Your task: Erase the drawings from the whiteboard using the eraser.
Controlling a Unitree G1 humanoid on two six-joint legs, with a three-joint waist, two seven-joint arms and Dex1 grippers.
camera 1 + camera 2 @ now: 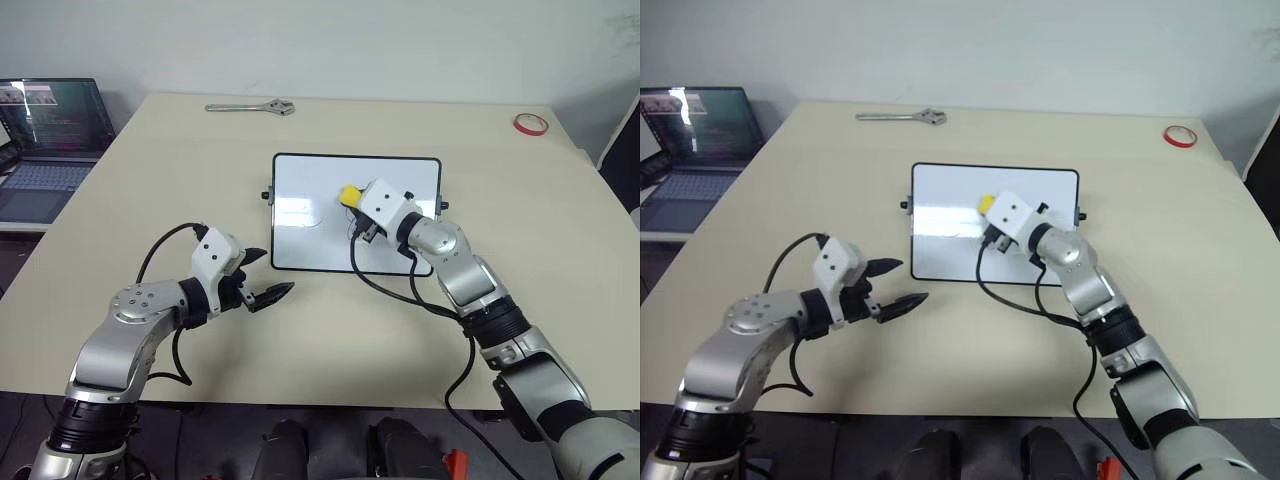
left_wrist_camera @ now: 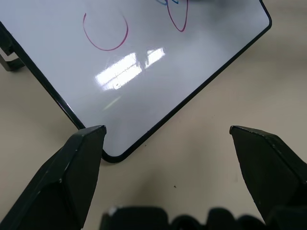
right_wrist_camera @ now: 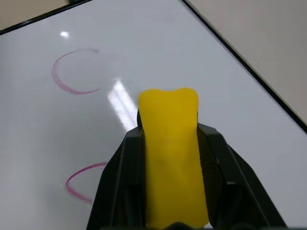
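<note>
Eraser (image 3: 170,153) over whiteboard (image 3: 201,62)

Head stereo pair sits high, looks forward and down over the table (image 1: 150,180); both eyes share the same scene: whiteboard (image 1: 300,250) mid-table, wrench (image 1: 251,106) and red tape ring (image 1: 530,123) at the far edge, laptop (image 1: 50,140) off to the left. Right eye frame is shifted slightly sideways.

Left wrist cam looks along its gripper (image 2: 168,139) from close above the tabletop at a near corner of the whiteboard. Right wrist cam is right over the board, looking along the yellow eraser (image 3: 170,148). Both wrist views share the magenta round drawing (image 2: 105,31) and the glossy board surface.
</note>
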